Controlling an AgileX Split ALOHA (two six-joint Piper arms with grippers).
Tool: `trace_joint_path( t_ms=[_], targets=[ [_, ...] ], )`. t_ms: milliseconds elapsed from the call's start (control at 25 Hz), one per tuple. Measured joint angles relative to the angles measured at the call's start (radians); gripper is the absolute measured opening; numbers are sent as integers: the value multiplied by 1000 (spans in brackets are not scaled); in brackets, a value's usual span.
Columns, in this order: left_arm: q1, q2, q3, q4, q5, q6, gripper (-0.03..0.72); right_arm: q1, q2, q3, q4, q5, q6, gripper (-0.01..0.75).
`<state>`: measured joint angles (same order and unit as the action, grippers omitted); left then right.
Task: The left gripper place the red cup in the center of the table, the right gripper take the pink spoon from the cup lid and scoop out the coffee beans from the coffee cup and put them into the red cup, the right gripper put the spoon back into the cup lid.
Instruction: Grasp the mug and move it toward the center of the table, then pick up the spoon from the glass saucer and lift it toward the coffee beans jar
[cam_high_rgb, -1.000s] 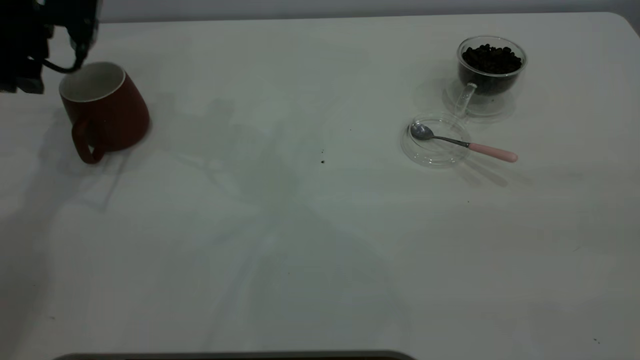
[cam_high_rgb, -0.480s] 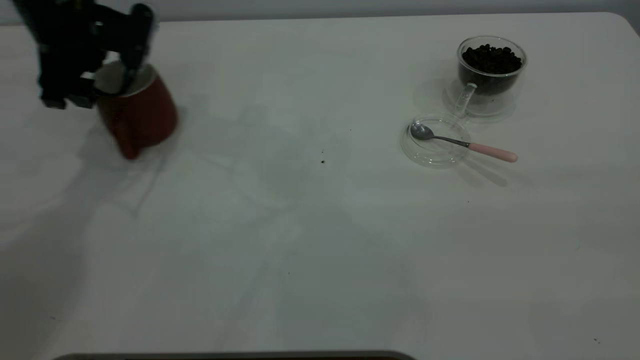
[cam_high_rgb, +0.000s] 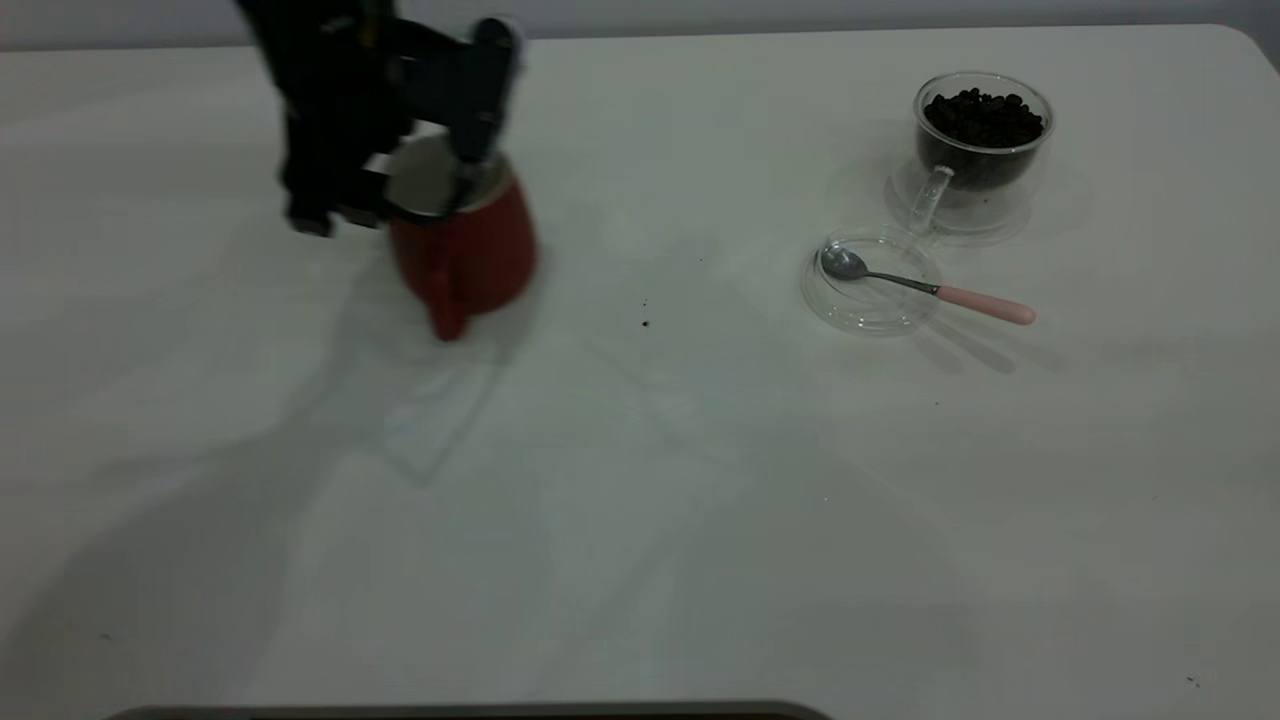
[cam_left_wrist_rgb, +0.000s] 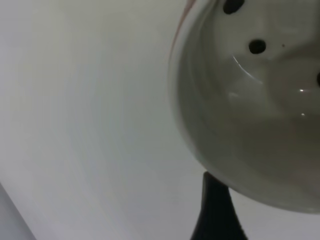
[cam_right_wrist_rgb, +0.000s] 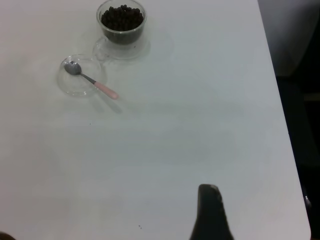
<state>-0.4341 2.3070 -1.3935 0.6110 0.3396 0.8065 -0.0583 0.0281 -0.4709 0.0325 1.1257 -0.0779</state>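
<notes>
Dark red, the red cup is pushed along the table by my left gripper, fingers open at its rim, left of the table centre. Pink spoon rests on the cup lid beside the coffee cup.

Dark red cup with white inside; pink-handled steel spoon; near-black beans; white surface with dark specks.

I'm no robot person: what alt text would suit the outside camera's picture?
The left gripper pushes the red cup by its rim, left of the table's middle. At right, the pink spoon lies on the cup lid.
</notes>
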Motion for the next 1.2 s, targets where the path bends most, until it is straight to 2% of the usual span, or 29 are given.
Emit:
trace_joint_path(
  t_ms=[240, 400, 560, 800, 960, 1200],
  targets=[
    [-100, 0, 0, -1, -6, -78, 569, 0, 0, 0, 0, 0, 0, 575],
    [-122, 0, 0, -3, 11, -228, 569, 0, 0, 0, 0, 0, 0, 575],
    [-118, -47, 0, -4, 145, -389, 569, 0, 0, 0, 0, 0, 0, 575],
    [-97, -248, 0, -11, 420, -686, 569, 0, 0, 0, 0, 0, 0, 575],
    [-86, -403, 0, 8, 519, -894, 569, 0, 0, 0, 0, 0, 0, 575],
    [-86, -655, 0, 110, 659, -1104, 569, 0, 0, 0, 0, 0, 0, 575]
  ],
)
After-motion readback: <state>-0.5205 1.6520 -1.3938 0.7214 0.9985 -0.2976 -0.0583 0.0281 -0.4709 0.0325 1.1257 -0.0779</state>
